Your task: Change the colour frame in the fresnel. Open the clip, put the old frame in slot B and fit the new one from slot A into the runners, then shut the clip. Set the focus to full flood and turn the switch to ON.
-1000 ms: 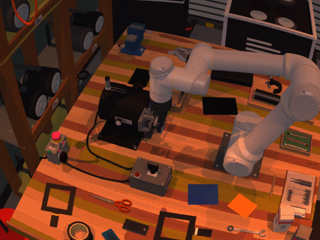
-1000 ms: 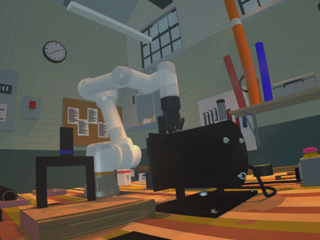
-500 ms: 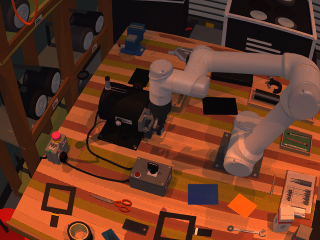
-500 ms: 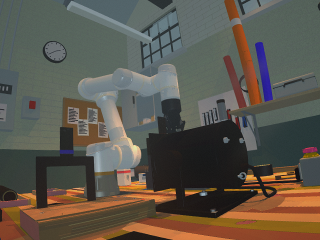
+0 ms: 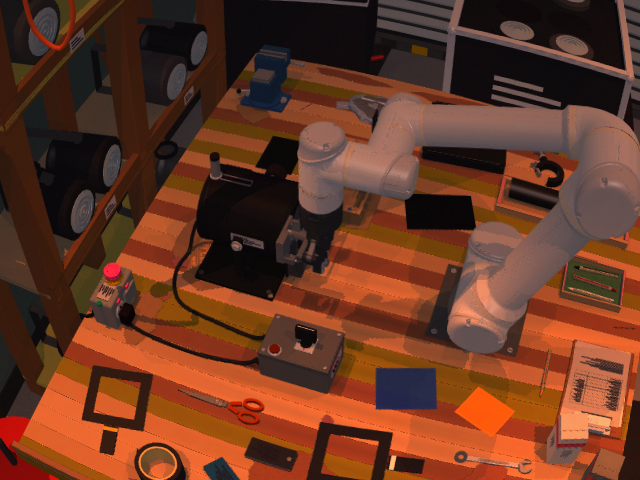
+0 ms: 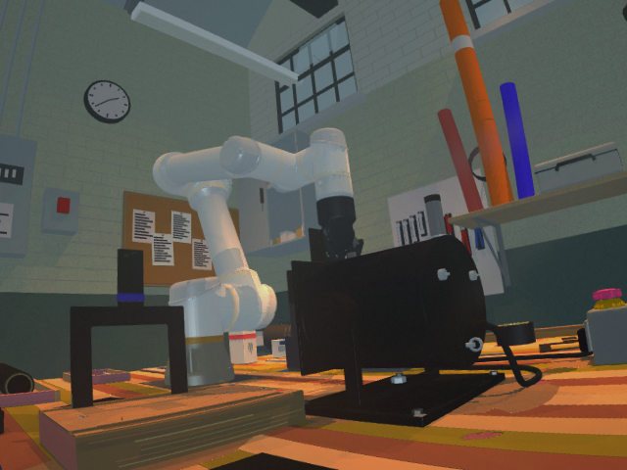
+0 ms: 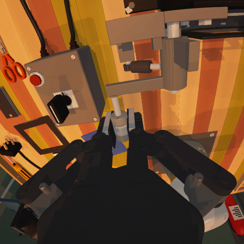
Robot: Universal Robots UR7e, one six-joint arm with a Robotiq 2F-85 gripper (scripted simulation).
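The grey clip (image 7: 148,54) sits at the front top of the black fresnel (image 5: 243,217), swung out over the bench. My gripper (image 7: 120,127) hangs over the lamp's front end, closed on the clip's small grey knob (image 7: 120,127). The clip shows as a grey bracket (image 5: 294,248) at the lamp's front edge. The switch box (image 5: 301,351) stands on the bench nearer the front, with a black rotary knob (image 7: 59,107) and a red lamp (image 7: 35,79). A dark frame (image 6: 126,344) stands upright in a wooden holder. The focus lever (image 5: 215,164) rises from the fresnel's top rear.
The fresnel's housing (image 6: 400,303) stands right beside my wrist. Black cables (image 5: 207,315) run from it to the switch box and an emergency-stop box (image 5: 112,295). Empty frames (image 5: 118,397), scissors (image 5: 243,411), and blue (image 5: 406,387) and orange (image 5: 484,411) gel sheets lie toward the front.
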